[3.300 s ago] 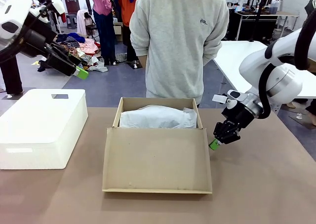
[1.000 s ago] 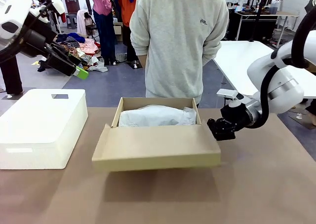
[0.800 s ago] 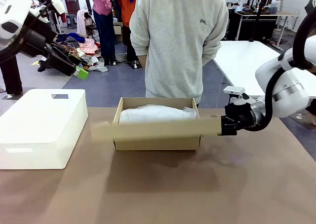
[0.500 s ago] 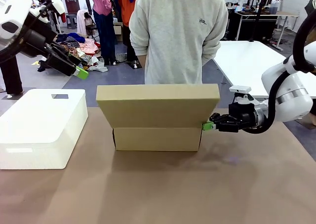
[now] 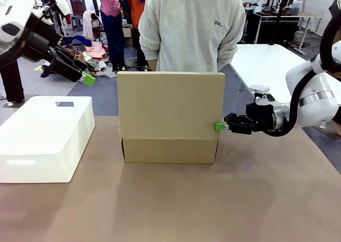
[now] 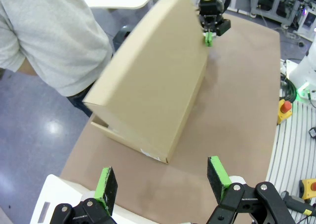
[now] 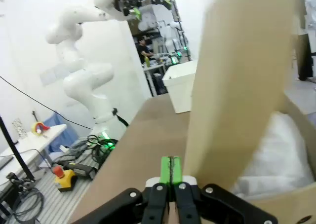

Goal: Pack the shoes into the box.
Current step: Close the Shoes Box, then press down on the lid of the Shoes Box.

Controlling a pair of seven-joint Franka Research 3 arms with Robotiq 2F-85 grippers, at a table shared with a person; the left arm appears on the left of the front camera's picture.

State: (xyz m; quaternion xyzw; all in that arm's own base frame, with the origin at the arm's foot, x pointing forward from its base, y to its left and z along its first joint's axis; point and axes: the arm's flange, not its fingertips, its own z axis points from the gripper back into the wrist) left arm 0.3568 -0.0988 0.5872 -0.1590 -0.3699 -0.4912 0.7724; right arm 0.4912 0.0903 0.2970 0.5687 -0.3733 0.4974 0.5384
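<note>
While the person (image 5: 189, 34) stands close behind the far edge of the table (image 5: 256, 199), you've got the white box (image 5: 45, 135) off at your left; the box (image 5: 169, 140) sits mid-table with its lid flap upright, screening the inside from the front. Your right gripper (image 5: 219, 126) has its jaws pressed together, green tips touching the flap's right edge; the right wrist view shows white tissue paper (image 7: 276, 155) inside; your left gripper (image 5: 87, 78) hangs high at left, fingers spread, gripping nothing.

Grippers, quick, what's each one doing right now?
Left gripper: open, holding nothing.
Right gripper: shut, fingertips against the box lid's edge.
</note>
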